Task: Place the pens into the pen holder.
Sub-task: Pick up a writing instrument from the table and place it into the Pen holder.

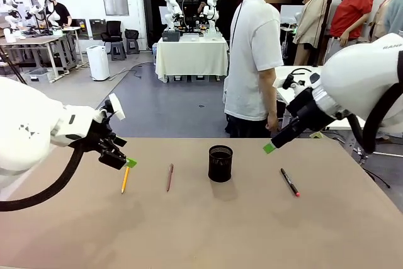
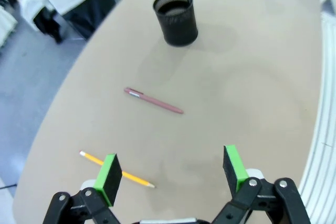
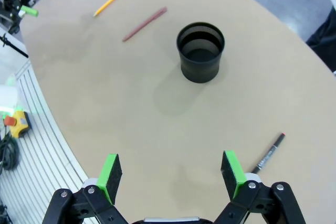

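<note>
Left pincer [image 2: 173, 174]: spread, empty, over the yellow pen [image 2: 134, 179], likely the first pick.
Right pincer [image 3: 170, 174]: spread, empty, near the black marker [image 3: 269, 153] right of the pen holder [image 3: 199, 72].
Pen holder: upright, empty.
Reddish pen [image 1: 170, 177]: flat, between pen holder and yellow pen.

The pen holder [image 1: 220, 163], a small black wire-mesh cup, is standing upright and empty near the middle of the bench [image 1: 214, 231]. A yellow pencil [image 1: 124, 180] is lying flat well to its left. A reddish-brown pen [image 1: 169, 177] is lying flat between the pencil and the holder, roughly parallel to the pencil and touching neither. A black pen [image 1: 289, 182] is lying at a slant to the holder's right, its red end pointing toward the robot's side.
</note>
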`<state>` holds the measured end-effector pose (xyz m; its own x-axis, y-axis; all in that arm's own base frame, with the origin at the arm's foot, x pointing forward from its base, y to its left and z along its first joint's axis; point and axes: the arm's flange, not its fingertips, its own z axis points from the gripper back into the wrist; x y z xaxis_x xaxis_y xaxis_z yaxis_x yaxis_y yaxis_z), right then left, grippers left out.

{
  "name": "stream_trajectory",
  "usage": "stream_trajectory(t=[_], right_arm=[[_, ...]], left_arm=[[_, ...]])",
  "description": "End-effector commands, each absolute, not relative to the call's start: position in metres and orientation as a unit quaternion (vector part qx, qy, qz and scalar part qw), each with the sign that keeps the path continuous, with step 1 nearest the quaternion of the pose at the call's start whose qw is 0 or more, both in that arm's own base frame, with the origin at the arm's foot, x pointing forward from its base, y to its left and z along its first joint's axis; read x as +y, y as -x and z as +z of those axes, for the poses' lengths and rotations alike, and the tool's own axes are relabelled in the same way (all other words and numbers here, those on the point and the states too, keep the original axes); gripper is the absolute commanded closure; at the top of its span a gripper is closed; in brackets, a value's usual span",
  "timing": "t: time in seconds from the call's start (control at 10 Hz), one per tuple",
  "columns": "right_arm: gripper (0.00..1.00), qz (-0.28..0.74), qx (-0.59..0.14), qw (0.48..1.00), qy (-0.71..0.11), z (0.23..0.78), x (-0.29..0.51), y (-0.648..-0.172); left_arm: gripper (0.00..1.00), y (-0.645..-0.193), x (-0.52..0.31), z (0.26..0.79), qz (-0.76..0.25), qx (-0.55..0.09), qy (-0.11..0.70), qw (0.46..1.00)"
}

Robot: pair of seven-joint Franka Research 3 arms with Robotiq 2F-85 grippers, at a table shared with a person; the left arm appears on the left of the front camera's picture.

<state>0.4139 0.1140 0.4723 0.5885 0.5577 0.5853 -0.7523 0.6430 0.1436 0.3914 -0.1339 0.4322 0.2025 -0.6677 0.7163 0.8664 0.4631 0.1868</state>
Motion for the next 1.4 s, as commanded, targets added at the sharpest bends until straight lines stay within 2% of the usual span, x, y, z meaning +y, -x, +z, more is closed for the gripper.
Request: stream_trajectory(t=[0.0,0.1,0.8,0.9,1.0,1.2,1.3], right_arm=[[0.0,0.395,-0.261,0.857,-0.202,0.471,0.099,-0.423],[0.0,0.376,-0.253,0.87,-0.192,0.472,0.114,-0.414],[0.0,0.381,-0.249,0.871,-0.182,0.474,0.116,-0.412],[0.0,0.403,-0.249,0.855,-0.213,0.478,0.106,-0.418],[0.0,0.405,-0.251,0.854,-0.207,0.48,0.095,-0.424],[0.0,0.419,-0.251,0.842,-0.23,0.485,0.083,-0.425],[0.0,0.431,-0.277,0.832,-0.212,0.491,0.075,-0.423]], left_arm=[[0.0,-0.267,-0.089,0.364,-0.487,-0.403,0.152,0.76],[0.0,-0.391,-0.134,0.432,-0.502,-0.384,0.129,0.765],[0.0,-0.39,-0.134,0.426,-0.506,-0.385,0.134,0.76],[0.0,-0.388,-0.121,0.436,-0.504,-0.326,0.176,0.78],[0.0,-0.389,-0.11,0.452,-0.512,-0.29,0.209,0.781],[0.0,-0.393,-0.1,0.469,-0.499,-0.269,0.224,0.793],[0.0,-0.393,-0.092,0.484,-0.508,-0.275,0.22,0.786]])
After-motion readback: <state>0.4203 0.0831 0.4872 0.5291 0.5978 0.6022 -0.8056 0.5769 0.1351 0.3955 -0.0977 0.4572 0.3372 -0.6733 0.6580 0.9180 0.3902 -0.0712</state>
